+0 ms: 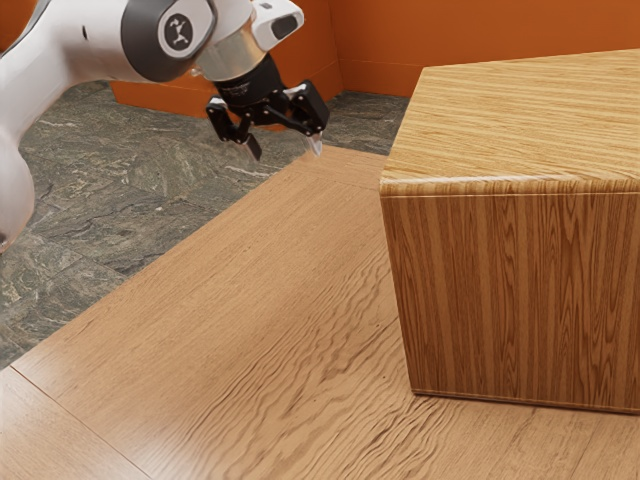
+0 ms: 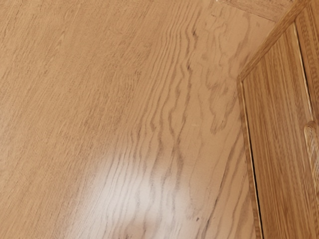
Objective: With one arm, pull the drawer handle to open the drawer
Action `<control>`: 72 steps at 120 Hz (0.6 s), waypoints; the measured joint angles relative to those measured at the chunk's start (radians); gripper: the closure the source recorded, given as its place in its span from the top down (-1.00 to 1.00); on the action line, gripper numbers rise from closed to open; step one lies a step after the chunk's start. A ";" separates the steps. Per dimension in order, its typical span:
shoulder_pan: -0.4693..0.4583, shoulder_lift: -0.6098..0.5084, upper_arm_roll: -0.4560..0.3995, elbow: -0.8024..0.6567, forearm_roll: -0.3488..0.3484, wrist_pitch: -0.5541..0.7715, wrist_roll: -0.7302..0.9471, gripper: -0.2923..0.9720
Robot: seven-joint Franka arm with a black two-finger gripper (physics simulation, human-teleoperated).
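Note:
A wooden cabinet (image 1: 515, 230) stands on the wooden table at the exterior view's right, showing its plain side and top. In the wrist view its drawer front (image 2: 279, 149) appears beside the hand, with a wooden handle (image 2: 312, 149) at the frame's edge. My black gripper (image 1: 283, 146) hangs open above the table's far edge, well to the left of the cabinet in the exterior view, with nothing between its fingers.
The wooden table (image 1: 260, 340) stretches wide between the gripper and the cabinet. Beyond it lies a grey stone floor (image 1: 110, 200), and an orange wall (image 1: 470, 35) closes the back.

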 joint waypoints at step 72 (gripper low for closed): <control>-0.011 0.093 -0.016 0.013 -0.123 0.126 0.000 0.54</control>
